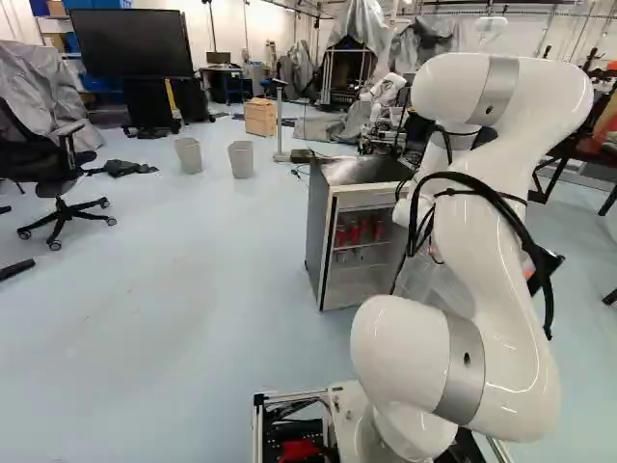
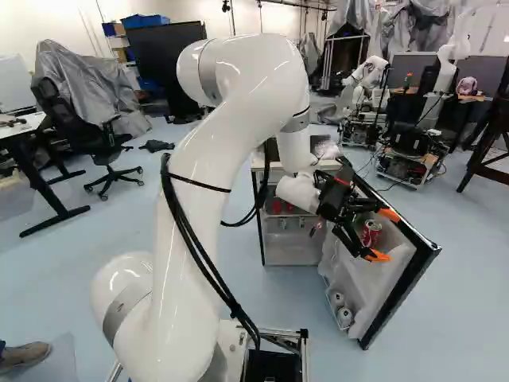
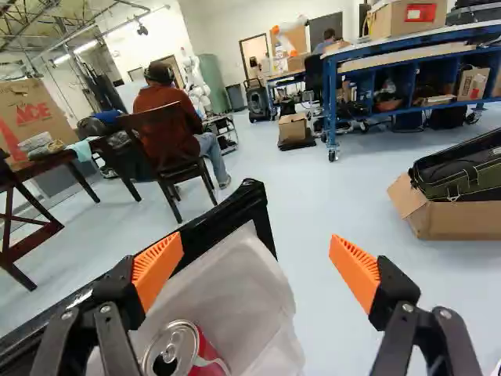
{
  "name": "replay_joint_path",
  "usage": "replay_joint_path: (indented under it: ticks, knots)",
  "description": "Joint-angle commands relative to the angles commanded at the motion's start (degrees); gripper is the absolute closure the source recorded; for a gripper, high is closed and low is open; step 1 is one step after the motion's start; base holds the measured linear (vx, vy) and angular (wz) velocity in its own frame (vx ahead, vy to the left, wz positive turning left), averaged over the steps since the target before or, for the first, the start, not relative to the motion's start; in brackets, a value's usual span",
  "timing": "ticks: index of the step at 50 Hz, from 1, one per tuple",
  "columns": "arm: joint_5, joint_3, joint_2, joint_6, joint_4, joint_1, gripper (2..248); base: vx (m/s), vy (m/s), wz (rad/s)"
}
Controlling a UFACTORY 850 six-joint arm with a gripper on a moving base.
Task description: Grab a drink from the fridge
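Okay, fridge w/ red drinks, can in door

"Is it bright in there?"
"Very. Long white ceiling lights glow in the wrist view."
"Glare?"
"Highlights streak the glossy white jointed arm, right side of the left base view. Pale sheen spreads over the boxy grey fridge's shiny dark top, right of centre."
"Shadows?"
"Soft on the smooth pale-blue floor."

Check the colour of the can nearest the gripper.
Red can with some white, silver top; best in the wrist view.
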Motion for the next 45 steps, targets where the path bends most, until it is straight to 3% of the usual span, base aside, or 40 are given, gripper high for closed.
replay_joint_path:
  ticks: [19,45]
  knots:
    - [0.0,0.98,0.51,0.0,-4.08,0.13,3,0.0,0.0,0.0]
    - [0.0,9.54,5.13,0.0,-13.26,1.78,3,0.0,0.0,0.0]
